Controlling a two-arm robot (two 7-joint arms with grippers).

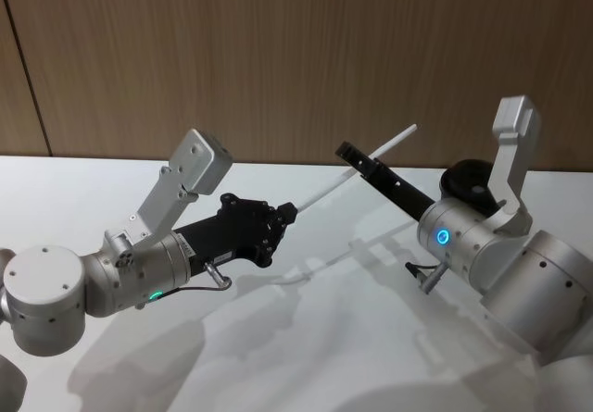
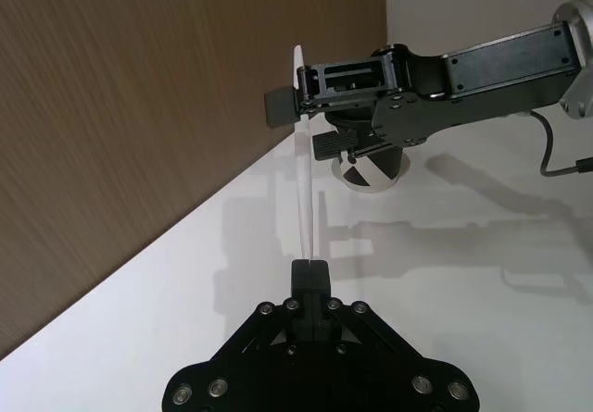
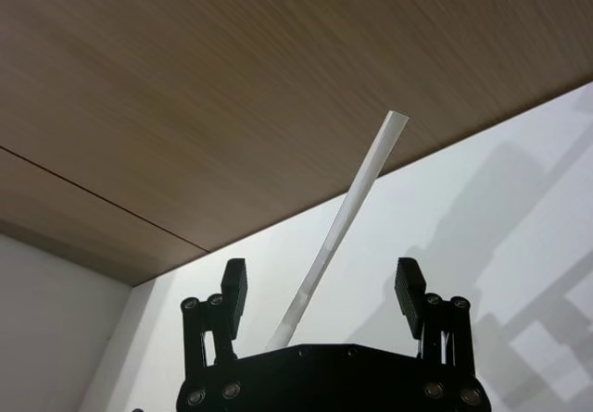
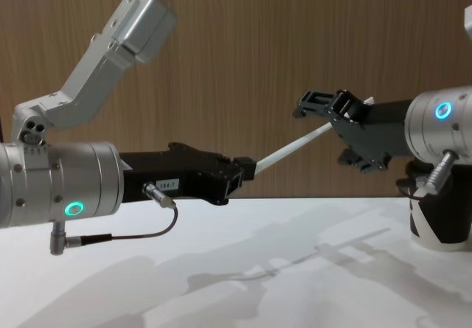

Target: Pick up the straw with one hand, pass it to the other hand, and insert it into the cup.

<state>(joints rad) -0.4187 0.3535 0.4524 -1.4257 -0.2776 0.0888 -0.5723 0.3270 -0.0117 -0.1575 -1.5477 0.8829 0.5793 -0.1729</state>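
Observation:
The white straw [image 1: 326, 189] hangs slanted in the air above the table. My left gripper [image 1: 289, 212] is shut on its lower end, seen close in the left wrist view [image 2: 309, 268]. My right gripper [image 1: 357, 157] is open, and the straw's [image 3: 357, 190] upper part runs between its spread fingers [image 3: 233, 284] without touching them. From the chest, the straw [image 4: 291, 149] bridges the left gripper [image 4: 247, 169] and the right gripper [image 4: 332, 125]. The black cup [image 1: 466, 182] stands upright on the table behind the right arm, also visible low at the right [image 4: 441, 221].
A white table [image 1: 306, 338] lies below both arms, carrying their shadows. The wooden wall [image 1: 278, 51] closes off the back just beyond the cup [image 2: 371, 167]. Both silver wrists sit low at the left and right sides.

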